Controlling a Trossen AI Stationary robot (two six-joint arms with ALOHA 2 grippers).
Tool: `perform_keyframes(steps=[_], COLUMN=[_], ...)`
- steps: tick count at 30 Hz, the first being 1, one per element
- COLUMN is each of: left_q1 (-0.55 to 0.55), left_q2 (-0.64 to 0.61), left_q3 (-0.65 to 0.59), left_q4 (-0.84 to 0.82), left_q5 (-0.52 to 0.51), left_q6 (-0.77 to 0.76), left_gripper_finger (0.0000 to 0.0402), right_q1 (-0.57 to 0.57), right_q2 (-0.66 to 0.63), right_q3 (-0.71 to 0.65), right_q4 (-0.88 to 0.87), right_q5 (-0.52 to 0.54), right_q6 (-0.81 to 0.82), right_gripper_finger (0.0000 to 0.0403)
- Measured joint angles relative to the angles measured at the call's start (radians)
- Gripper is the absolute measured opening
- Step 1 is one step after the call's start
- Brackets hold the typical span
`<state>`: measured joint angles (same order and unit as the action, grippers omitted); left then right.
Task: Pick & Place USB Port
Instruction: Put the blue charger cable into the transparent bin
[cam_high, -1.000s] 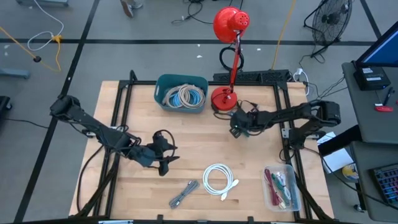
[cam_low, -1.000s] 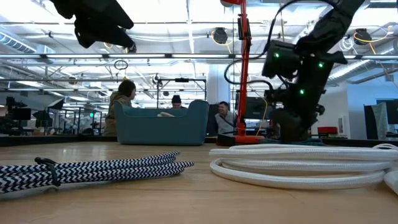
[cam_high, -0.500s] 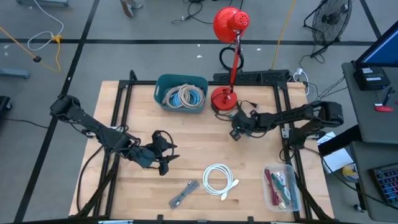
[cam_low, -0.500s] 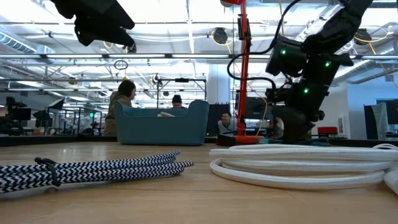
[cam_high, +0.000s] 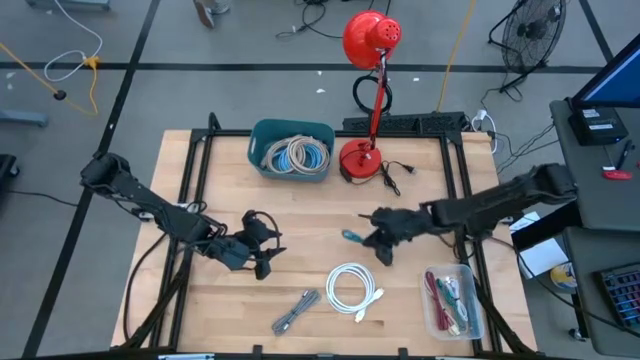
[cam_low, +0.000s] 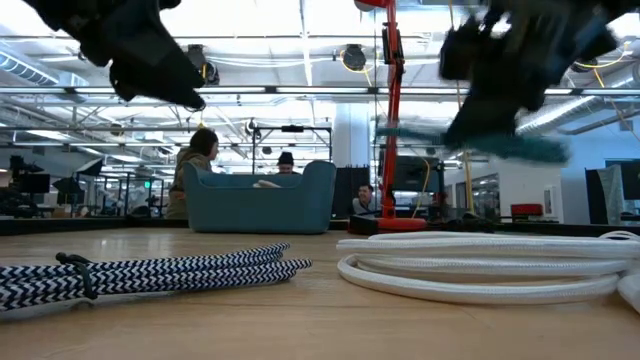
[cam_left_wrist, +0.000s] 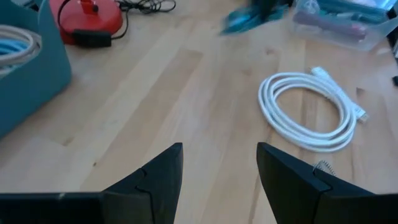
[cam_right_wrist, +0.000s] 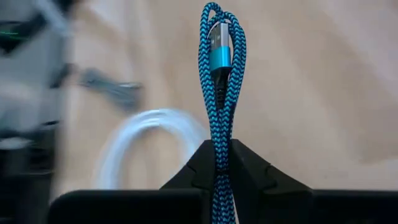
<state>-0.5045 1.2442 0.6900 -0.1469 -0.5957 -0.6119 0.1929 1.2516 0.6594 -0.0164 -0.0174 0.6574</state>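
The right hand (cam_high: 378, 240) is clamped tight on a bundled blue braided USB cable (cam_right_wrist: 219, 74), whose looped end and metal plug stick out past the closed fingers (cam_right_wrist: 249, 171); seen from above, the cable (cam_high: 352, 237) hangs above the middle of the worktop (cam_high: 310, 205), toward its right edge. The left hand (cam_high: 266, 243) hovers over the left half of the worktop with its fingers (cam_left_wrist: 158, 177) about half open and nothing between them. A coiled white cable (cam_high: 353, 288) lies near the front edge, with a grey braided cable (cam_high: 295, 311) just beside it to the left. A clear tray of cables (cam_high: 450, 301) sits at the front right corner. Along the back edge stand a teal bin (cam_high: 291, 150) holding coiled cables and a red desk lamp (cam_high: 361, 158).
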Motion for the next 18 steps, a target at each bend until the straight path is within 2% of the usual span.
perform_keyframes(steps=[7,10,14,16,18], left_q1=[0.0,0.0,0.0,0.0,0.0], left_q2=[0.0,0.0,0.0,0.0,0.0], left_q3=[-0.043,-0.051,-0.059,-0.059,-0.059], left_q4=[0.003,0.009,0.024,0.025,0.025], left_q5=[0.011,0.003,0.002,0.002,0.001], left_q6=[-0.027,-0.029,-0.025,-0.022,-0.021], left_gripper_finger=[0.0207,0.0207,0.0207,0.0207,0.0207], right_q1=[0.306,0.475,0.682,0.759,0.818], right_q2=[-0.091,-0.106,-0.112,-0.112,-0.109], right_q3=[0.001,0.001,0.022,0.069,0.138], right_q4=[0.003,0.019,0.053,-0.007,-0.15], right_q5=[-0.008,0.049,0.248,0.377,0.492], right_q6=[0.304,0.49,0.708,0.783,0.868], right_gripper_finger=[0.0017,0.0017,0.0017,0.0017,0.0017])
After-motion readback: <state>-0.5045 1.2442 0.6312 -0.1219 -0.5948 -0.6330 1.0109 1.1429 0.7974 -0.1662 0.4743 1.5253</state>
